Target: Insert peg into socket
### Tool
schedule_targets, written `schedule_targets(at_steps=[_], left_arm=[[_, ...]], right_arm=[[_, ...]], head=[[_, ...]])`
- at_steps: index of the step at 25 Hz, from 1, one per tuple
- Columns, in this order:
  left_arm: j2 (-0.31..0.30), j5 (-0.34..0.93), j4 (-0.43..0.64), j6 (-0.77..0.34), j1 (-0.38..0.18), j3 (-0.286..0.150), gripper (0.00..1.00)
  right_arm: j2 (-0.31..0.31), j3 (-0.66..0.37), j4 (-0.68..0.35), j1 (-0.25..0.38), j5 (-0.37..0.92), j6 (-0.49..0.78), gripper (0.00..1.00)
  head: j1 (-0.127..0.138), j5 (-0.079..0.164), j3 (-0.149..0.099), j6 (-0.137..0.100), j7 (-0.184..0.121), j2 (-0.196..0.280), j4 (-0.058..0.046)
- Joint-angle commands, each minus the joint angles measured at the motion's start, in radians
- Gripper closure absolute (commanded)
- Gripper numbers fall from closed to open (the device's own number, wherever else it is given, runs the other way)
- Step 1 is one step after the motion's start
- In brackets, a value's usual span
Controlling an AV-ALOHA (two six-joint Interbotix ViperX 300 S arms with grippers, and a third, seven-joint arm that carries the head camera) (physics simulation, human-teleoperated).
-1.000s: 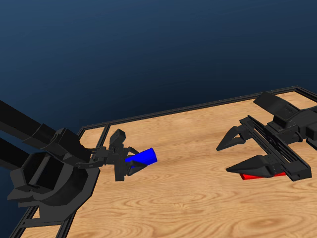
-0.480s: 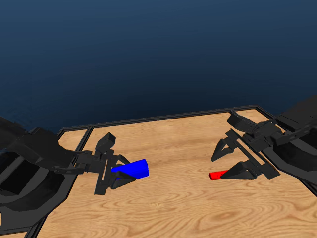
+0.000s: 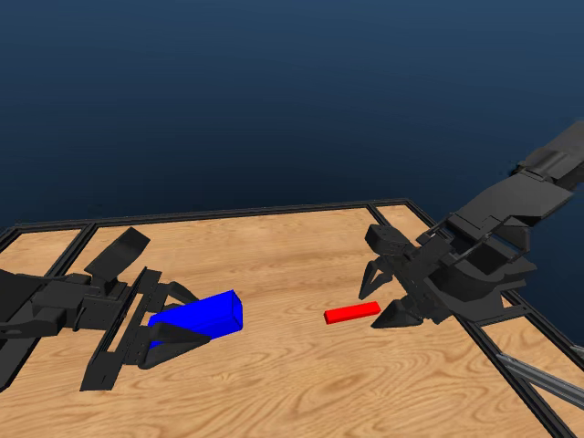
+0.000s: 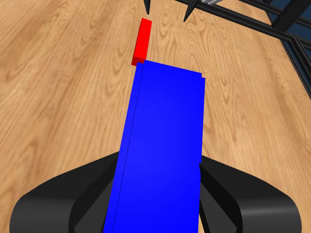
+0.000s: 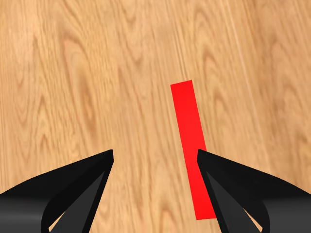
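We have the socket [image 3: 199, 317] pinched in our left pincer [image 3: 170, 321], while our right pincer [image 3: 384, 299], spread, seemingly hasn't gripped the peg [image 3: 352, 313] beside it.

One peg [image 3: 352, 313], one socket [image 3: 203, 316], two tools: left tool [image 3: 173, 321], right tool [image 3: 379, 300].

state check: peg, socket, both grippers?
peg: flat on the table, not gripped, beside one jaw of the right gripper rather than between the two.
socket: between the left gripper's jaws, its far end toward the peg.
left gripper: shut on the socket.
right gripper: open, low over the table, nothing held.
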Motion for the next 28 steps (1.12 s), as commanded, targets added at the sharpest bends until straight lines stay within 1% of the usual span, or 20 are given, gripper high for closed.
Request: schedule_targets(at_steps=[1, 3, 4, 5, 6, 7, 8, 9, 13, 14, 16, 18, 19, 21, 23, 24, 25, 26, 27, 28], left_arm=[[0.028, -0.056, 0.002, -0.005, -0.004, -0.031, 1.0], [0.049, -0.069, 0.006, -0.014, -0.005, -0.04, 1.0], [0.055, -0.072, 0.008, -0.017, -0.004, -0.043, 1.0], [0.059, -0.074, 0.01, -0.019, -0.004, -0.045, 1.0], [0.065, -0.079, 0.012, -0.022, -0.003, -0.044, 1.0], [0.069, -0.081, 0.014, -0.025, -0.002, -0.044, 1.0], [0.071, -0.084, 0.015, -0.027, -0.002, -0.045, 1.0], [0.074, -0.086, 0.015, -0.03, -0.002, -0.044, 1.0], [0.087, -0.103, 0.019, -0.045, -0.001, -0.036, 1.0], [0.087, -0.105, 0.019, -0.047, 0.001, -0.037, 1.0], [0.095, -0.117, 0.022, -0.051, 0.003, -0.039, 1.0], [0.114, -0.133, 0.027, -0.061, 0.003, -0.042, 1.0], [0.122, -0.137, 0.031, -0.066, 0.003, -0.045, 1.0], [0.133, -0.151, 0.033, -0.075, 0.005, -0.042, 1.0], [0.143, -0.163, 0.034, -0.082, 0.007, -0.039, 1.0], [0.145, -0.17, 0.034, -0.086, 0.007, -0.036, 1.0], [0.146, -0.175, 0.034, -0.089, 0.007, -0.034, 1.0], [0.148, -0.179, 0.035, -0.091, 0.007, -0.034, 1.0], [0.15, -0.181, 0.034, -0.091, 0.008, -0.031, 1.0], [0.149, -0.183, 0.034, -0.092, 0.008, -0.029, 1.0]], right_arm=[[-0.029, -0.032, -0.098, 0.059, 0.158, 0.169, 0.0], [-0.011, -0.015, -0.133, 0.081, 0.2, 0.206, 0.0], [-0.013, -0.025, -0.145, 0.079, 0.214, 0.253, 0.0], [-0.011, -0.018, -0.174, 0.089, 0.206, 0.279, 0.0], [-0.002, -0.016, -0.172, 0.092, 0.219, 0.291, 0.0], [0.006, -0.025, -0.192, 0.105, 0.221, 0.328, 0.0], [0.02, -0.029, -0.192, 0.107, 0.218, 0.323, 0.0], [0.028, -0.015, -0.214, 0.111, 0.211, 0.363, 0.0], [0.056, -0.013, -0.216, 0.093, 0.194, 0.366, 0.0], [0.055, -0.003, -0.224, 0.079, 0.148, 0.383, 0.0], [0.066, -0.005, -0.219, 0.075, 0.145, 0.367, 0.0], [0.08, 0.009, -0.219, 0.057, 0.113, 0.354, 0.0], [0.074, 0.01, -0.222, 0.057, 0.1, 0.334, 0.0], [0.093, 0.019, -0.203, 0.018, 0.064, 0.319, 0.0], [0.111, 0.026, -0.187, -0.002, 0.027, 0.295, 0.0], [0.134, 0.019, -0.175, -0.005, 0.007, 0.277, 0.14], [0.152, 0.03, -0.16, -0.012, -0.026, 0.259, 1.0], [0.165, 0.026, -0.133, -0.018, -0.065, 0.222, 1.0], [0.188, 0.032, -0.133, -0.015, -0.089, 0.223, 1.0], [0.206, 0.039, -0.111, -0.025, -0.134, 0.187, 1.0]], head=[[-0.031, -0.002, -0.014, -0.017, -0.015, 0.005, -0.008], [-0.04, -0.003, -0.018, -0.024, -0.015, 0.017, -0.011], [-0.043, -0.005, -0.02, -0.026, -0.016, 0.022, -0.012], [-0.045, -0.006, -0.021, -0.027, -0.015, 0.025, -0.013], [-0.047, -0.007, -0.023, -0.029, -0.015, 0.03, -0.013], [-0.049, -0.008, -0.025, -0.03, -0.014, 0.036, -0.014], [-0.05, -0.009, -0.026, -0.031, -0.014, 0.039, -0.014], [-0.052, -0.008, -0.028, -0.031, -0.013, 0.044, -0.015], [-0.054, -0.011, -0.037, -0.031, -0.007, 0.068, -0.014], [-0.054, -0.009, -0.04, -0.031, -0.006, 0.074, -0.014], [-0.053, -0.012, -0.043, -0.032, -0.003, 0.083, -0.014], [-0.052, -0.012, -0.05, -0.033, -0.002, 0.095, -0.014], [-0.052, -0.013, -0.052, -0.034, -0.001, 0.1, -0.014], [-0.05, -0.013, -0.057, -0.033, 0.0, 0.11, -0.013], [-0.049, -0.011, -0.061, -0.035, 0.002, 0.117, -0.013], [-0.048, -0.01, -0.063, -0.035, 0.003, 0.122, -0.013], [-0.047, -0.01, -0.065, -0.035, 0.003, 0.125, -0.012], [-0.046, -0.01, -0.066, -0.036, 0.004, 0.127, -0.012], [-0.044, -0.01, -0.067, -0.035, 0.005, 0.13, -0.012], [-0.043, -0.009, -0.068, -0.034, 0.006, 0.132, -0.011]])
